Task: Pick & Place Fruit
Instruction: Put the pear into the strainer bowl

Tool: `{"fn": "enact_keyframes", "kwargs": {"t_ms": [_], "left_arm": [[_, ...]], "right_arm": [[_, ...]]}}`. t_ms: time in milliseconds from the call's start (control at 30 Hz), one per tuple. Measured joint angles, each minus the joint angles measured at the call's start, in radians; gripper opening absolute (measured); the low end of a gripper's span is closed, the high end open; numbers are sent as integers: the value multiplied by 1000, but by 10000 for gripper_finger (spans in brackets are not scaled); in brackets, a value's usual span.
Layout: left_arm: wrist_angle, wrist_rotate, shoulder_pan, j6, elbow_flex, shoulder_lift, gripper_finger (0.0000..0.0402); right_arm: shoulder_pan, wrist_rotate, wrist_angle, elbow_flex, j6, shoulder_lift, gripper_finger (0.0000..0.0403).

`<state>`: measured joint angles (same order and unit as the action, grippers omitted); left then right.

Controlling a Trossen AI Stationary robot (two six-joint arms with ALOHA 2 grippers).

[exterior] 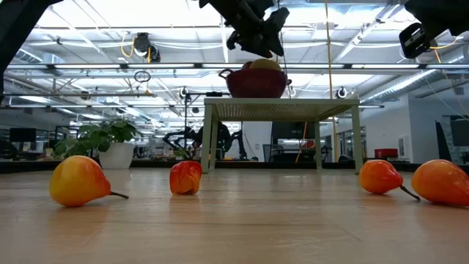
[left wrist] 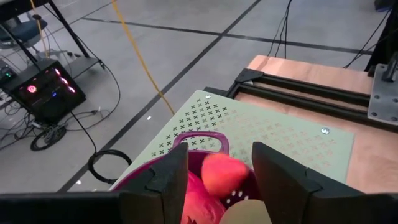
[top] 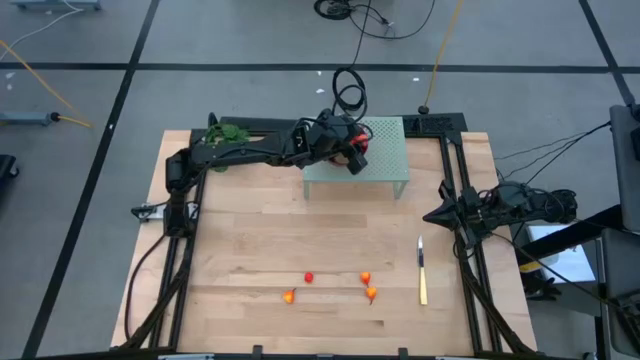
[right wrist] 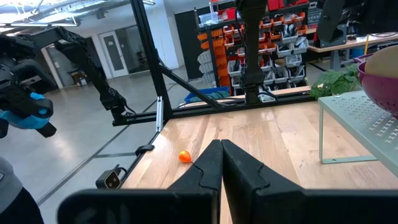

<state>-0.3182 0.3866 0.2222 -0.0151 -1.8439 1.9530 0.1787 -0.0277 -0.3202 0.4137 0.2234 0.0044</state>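
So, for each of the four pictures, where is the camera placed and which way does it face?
High view: above the table, facing straight down; both arms show, left end effector over the green stand.
Low view: at table-top height, facing level across four fruit pieces to the bowl; the left end effector hangs above it.
Left wrist view: on the left arm, facing down into the bowl between its open fingers.
Right wrist view: on the right arm, facing across the table past shut fingers.
Shared: all four show the stand.

We see four orange-red fruit [exterior: 80, 180] resting on the desk [exterior: 234, 227], a dark red bowl [exterior: 256, 82] on the pale stand [exterior: 282, 110], the left tool [exterior: 256, 33] just above it.
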Motion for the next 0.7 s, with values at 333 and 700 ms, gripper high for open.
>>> {"fn": "enact_keyframes", "kwargs": {"t_ms": [333,700], "left_arm": [[8,16,0,-9,0,-4,191],[-40,28,-109,60,-2,-152,185]], "right_arm": [[0,0,0,0,0,0,4],[0,0,0,0,0,0,4]]}}
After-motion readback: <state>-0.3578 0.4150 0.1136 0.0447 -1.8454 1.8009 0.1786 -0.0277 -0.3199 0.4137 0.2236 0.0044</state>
